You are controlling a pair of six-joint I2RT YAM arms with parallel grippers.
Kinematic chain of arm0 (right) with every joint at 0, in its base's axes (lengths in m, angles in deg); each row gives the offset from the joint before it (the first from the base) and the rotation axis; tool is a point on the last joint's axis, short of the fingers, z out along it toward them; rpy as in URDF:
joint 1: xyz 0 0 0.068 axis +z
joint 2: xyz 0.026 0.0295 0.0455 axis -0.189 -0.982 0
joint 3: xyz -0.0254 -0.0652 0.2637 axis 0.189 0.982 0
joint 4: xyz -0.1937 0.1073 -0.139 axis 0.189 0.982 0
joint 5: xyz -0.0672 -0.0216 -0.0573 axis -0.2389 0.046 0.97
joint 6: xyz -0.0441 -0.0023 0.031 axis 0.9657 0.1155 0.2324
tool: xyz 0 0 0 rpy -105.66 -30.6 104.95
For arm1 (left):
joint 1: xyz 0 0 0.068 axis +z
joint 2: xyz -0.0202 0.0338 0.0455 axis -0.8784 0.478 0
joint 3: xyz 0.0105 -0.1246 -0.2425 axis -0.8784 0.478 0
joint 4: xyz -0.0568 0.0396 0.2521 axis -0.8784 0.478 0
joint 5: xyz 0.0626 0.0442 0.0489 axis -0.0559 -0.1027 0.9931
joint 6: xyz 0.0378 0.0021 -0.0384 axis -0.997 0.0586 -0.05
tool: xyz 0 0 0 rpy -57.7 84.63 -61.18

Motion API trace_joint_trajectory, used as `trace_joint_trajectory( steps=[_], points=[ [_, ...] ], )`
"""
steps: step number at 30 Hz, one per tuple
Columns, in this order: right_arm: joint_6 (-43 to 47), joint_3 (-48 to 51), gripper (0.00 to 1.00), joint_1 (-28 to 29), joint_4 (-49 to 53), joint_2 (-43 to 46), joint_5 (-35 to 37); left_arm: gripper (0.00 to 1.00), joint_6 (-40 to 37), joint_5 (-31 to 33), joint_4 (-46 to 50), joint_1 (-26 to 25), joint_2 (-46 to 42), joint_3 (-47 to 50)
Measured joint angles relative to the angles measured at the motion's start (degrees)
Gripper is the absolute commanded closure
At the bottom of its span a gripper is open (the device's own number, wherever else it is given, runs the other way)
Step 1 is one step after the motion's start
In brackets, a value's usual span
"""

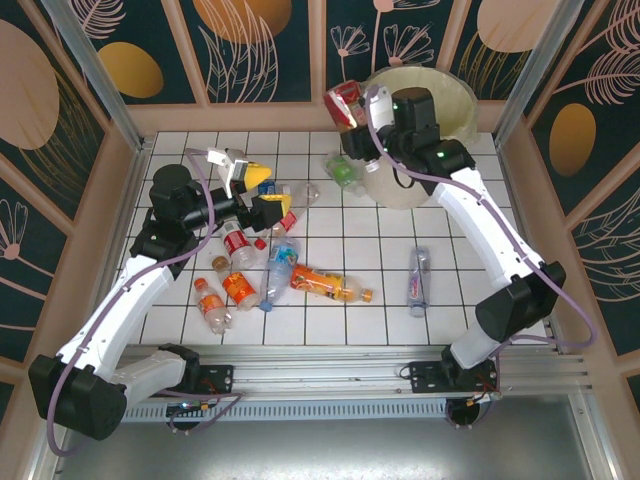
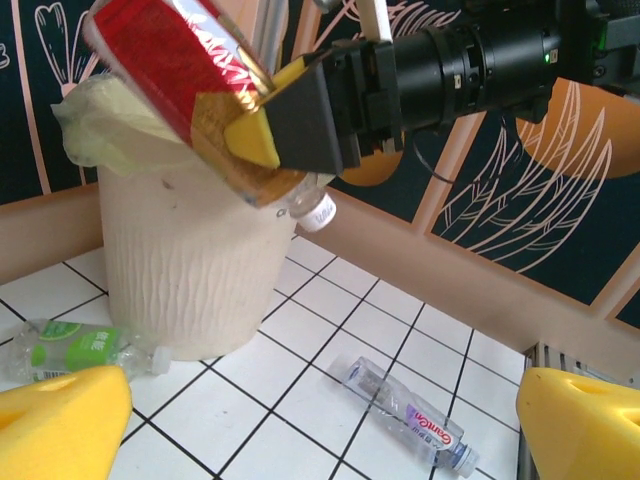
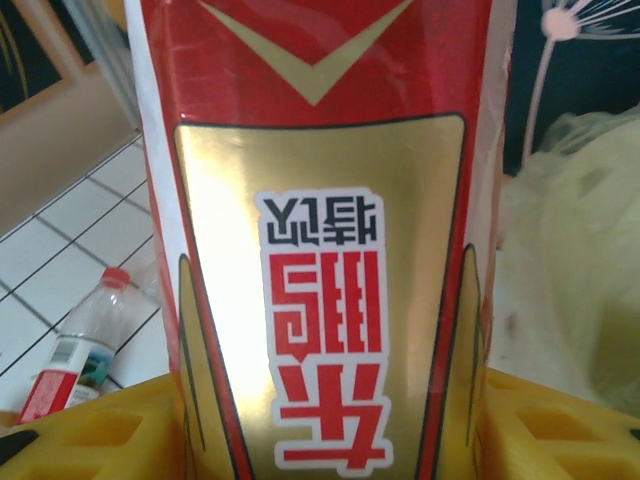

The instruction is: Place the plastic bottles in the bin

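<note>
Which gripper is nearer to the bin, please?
Right. The right gripper holds a red-labelled bottle at the rim of the bin; the left gripper is open above the bottle pile.

The right gripper clamps a red bottle, tilted with its white cap down, at the rim of the bin. A green-labelled bottle lies against the bin's base; a clear bottle lies apart on the tiles. The left gripper gapes wide.
</note>
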Motion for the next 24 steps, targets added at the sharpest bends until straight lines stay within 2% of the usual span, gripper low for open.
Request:
trace_joint_trajectory(
  steps=[16,24],
  points=[
    [-0.9,-3.3,0.42,-12.7,-4.2,-0.1,4.0,0.01,0.6,-0.9,-0.3,0.0,-0.4,1.3],
    [-1.6,-10.4,0.42,-16.2,-6.0,-6.9,8.9,0.01,0.6,-0.9,-0.3,0.0,-0.4,1.3]
  ],
)
